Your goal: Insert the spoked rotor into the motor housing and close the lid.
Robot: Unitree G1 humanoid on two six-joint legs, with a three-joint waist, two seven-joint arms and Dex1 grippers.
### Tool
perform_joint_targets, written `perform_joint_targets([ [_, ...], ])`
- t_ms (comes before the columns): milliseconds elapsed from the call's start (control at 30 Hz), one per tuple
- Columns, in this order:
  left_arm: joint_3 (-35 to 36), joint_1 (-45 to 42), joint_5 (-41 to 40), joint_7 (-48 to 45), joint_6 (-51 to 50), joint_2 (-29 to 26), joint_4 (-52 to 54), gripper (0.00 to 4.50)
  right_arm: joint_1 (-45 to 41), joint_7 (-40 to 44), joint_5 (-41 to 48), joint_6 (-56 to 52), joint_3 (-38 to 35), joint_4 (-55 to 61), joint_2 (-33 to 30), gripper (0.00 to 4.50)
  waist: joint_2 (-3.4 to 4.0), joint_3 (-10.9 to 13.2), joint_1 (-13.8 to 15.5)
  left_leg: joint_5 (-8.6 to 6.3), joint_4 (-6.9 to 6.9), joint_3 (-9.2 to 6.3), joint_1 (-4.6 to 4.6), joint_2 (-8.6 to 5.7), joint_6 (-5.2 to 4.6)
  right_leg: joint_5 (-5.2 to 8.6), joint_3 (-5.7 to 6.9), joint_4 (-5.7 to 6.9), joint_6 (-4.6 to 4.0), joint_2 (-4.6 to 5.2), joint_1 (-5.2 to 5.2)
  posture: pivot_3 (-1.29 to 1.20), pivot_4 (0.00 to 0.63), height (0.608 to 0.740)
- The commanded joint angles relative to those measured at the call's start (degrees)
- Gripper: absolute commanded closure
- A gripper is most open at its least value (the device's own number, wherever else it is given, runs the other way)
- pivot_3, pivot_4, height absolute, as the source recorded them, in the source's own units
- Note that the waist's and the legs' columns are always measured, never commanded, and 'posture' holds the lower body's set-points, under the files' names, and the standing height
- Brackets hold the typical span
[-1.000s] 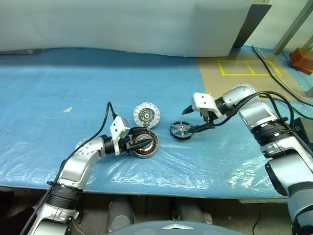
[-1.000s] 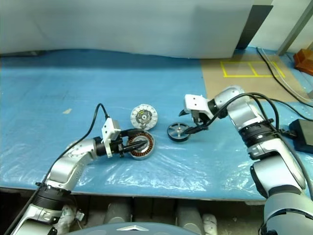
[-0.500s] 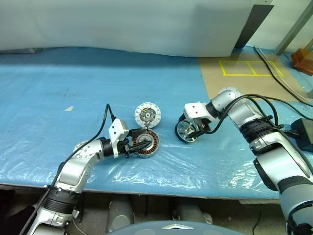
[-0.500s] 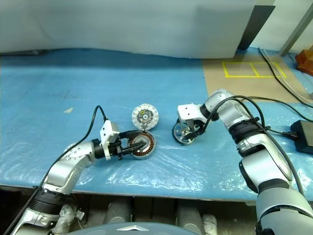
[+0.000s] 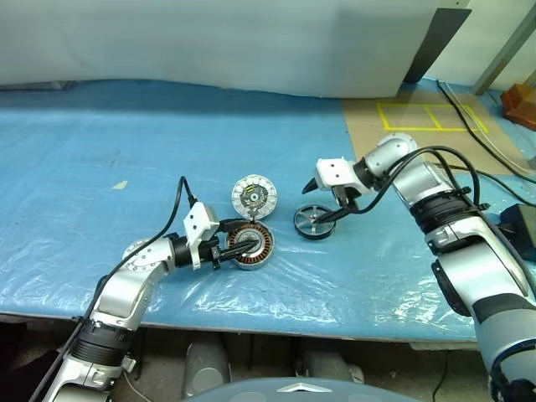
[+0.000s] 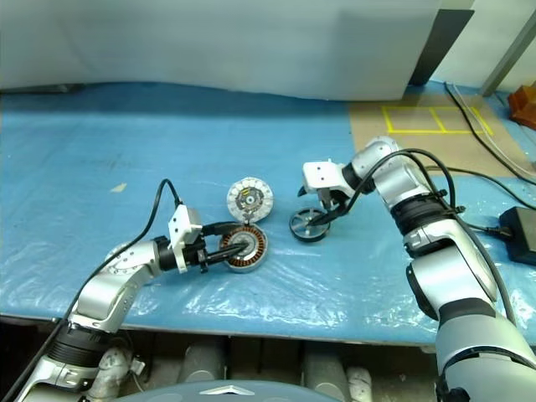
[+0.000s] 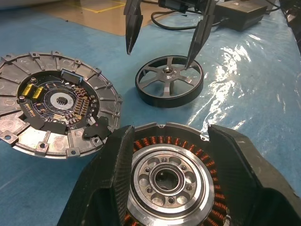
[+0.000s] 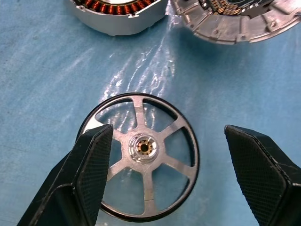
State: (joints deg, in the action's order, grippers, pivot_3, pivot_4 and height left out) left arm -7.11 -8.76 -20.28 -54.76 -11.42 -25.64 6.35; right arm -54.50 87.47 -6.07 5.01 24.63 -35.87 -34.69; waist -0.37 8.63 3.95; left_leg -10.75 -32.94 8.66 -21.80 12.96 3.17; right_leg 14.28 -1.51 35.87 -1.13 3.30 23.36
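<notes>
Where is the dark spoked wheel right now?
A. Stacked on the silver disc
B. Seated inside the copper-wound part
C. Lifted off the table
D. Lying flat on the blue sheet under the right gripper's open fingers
D: the spoked rotor lies flat on the blue sheet, apart from the other parts, with the right gripper spread open over it.

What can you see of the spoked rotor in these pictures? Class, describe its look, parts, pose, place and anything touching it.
The spoked rotor is a dark metal wheel with a thick rim, open silvery spokes and a small central hub with a brass-coloured bore. It lies flat on the blue plastic-covered table, to the right of the motor housing and the lid, apart from both. The right gripper stands open over it, one fingertip reaching down among the spokes; whether it actually touches the wheel cannot be told.
</notes>
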Motion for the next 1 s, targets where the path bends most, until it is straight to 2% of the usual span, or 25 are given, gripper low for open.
perform_joint_targets([
  [33, 0.1, -0.4, 0.0, -0.6, 1.4, 0.1, 0.1, 1.88, 0.4, 1.6, 0.8, 0.1, -1.4, 2.5, -1.4, 0.53, 0.00, 0.0, 0.0, 0.00, 0.00, 0.00, 0.00, 0.01, 0.00, 0.00, 0.00, 0.01, 0.00, 0.00, 0.00, 0.00, 0.150, 0.740],
  [200, -0.1, -0.7, 0.2, -0.5, 1.7, 0.4, -0.5, 1.88, -0.4, 1.0, -1.2, 2.8, -0.4, 0.6, -2.2, 0.53, 0.00, 0.0, -0.1, 0.00, -0.04, 0.00, 0.02, 0.01, 0.00, 0.00, -0.01, 0.01, 0.00, 0.00, 0.00, 0.00, 0.150, 0.740],
  [933, -0.1, 0.0, 0.8, 1.3, 0.6, 1.0, 0.6, 1.88, 3.9, 0.6, -3.3, 1.9, 0.5, 1.3, -2.2, 0.53, 0.00, 0.0, -0.1, 0.00, -0.04, 0.00, 0.02, 0.01, -0.01, 0.00, -0.02, 0.01, -0.01, 0.00, 0.00, 0.00, 0.150, 0.740],
  [1000, -0.1, -0.1, 0.8, 1.3, 0.6, 0.9, 0.5, 1.88, 4.1, 0.6, -3.5, 2.0, 0.6, 1.5, -2.2, 0.91, 0.00, 0.0, -0.1, 0.00, -0.04, 0.00, 0.02, 0.01, -0.02, 0.00, -0.02, 0.01, -0.01, 0.00, 0.00, 0.00, 0.150, 0.740],
])
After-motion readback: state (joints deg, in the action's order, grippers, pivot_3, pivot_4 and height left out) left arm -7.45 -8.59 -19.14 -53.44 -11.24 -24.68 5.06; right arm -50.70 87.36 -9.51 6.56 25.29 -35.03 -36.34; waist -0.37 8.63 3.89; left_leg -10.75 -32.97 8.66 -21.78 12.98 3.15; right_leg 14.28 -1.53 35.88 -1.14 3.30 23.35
